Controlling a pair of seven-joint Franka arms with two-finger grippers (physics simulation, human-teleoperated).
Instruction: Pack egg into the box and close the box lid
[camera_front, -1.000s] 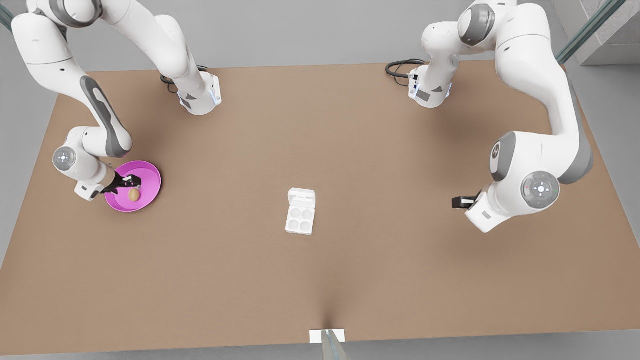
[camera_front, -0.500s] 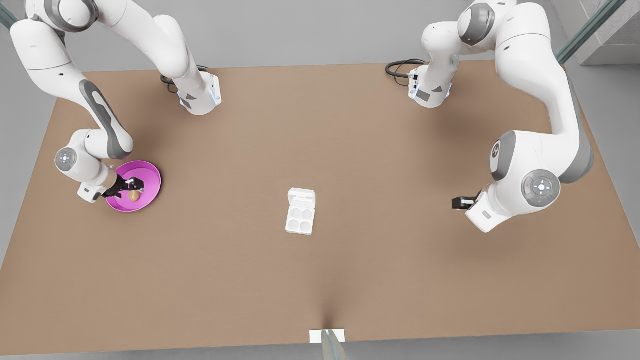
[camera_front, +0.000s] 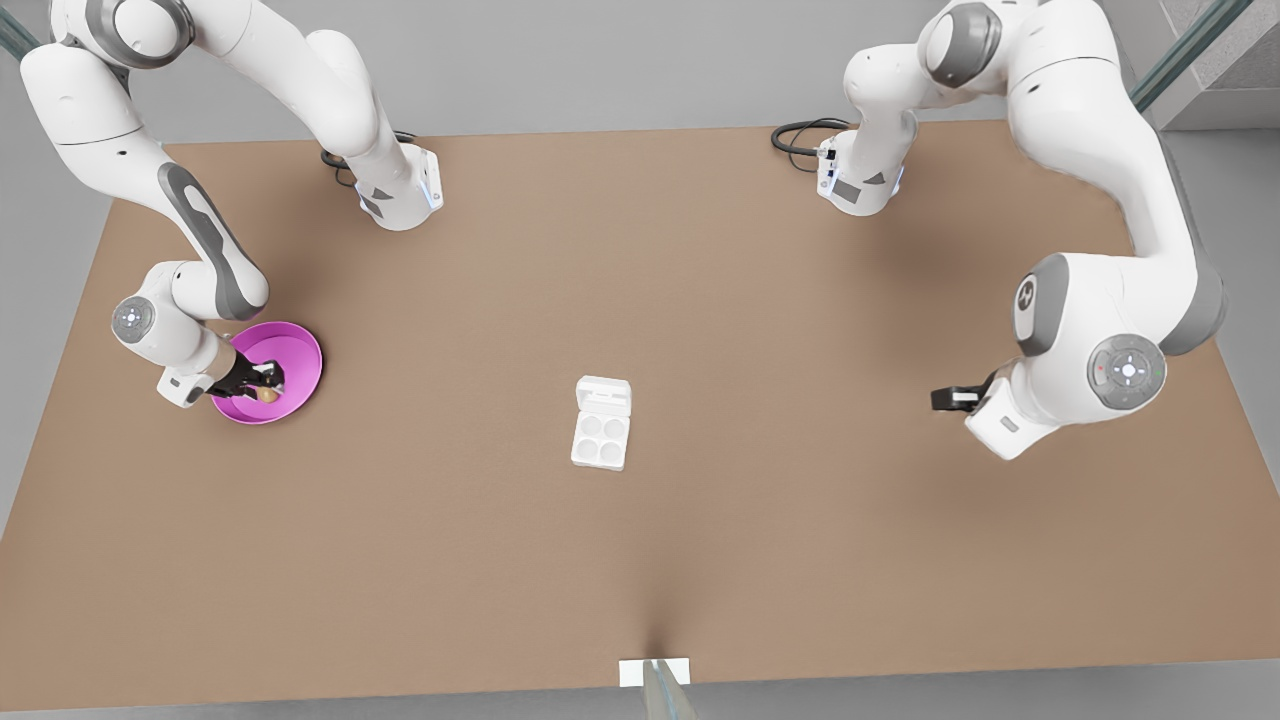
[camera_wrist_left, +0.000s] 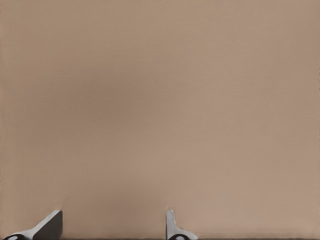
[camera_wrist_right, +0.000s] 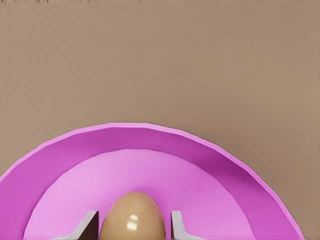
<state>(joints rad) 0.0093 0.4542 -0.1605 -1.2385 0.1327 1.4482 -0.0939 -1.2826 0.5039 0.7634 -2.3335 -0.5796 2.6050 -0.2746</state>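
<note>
Egg (camera_wrist_right: 132, 216) lies in pink dish (camera_front: 300, 352), at the front view's left side of the bench (camera_front: 640, 560). Right gripper (camera_front: 262, 381) down over it, fingers (camera_wrist_right: 86, 226) open, one on each flank, contact not clear. Smooth, rounded, likely brittle: grip lightly across the widest middle. Box (camera_front: 601, 438) mid-bench, box lid (camera_front: 604, 396) open. Left gripper (camera_front: 948, 398) waits well apart, fingers (camera_wrist_left: 47, 227) spread.
</note>
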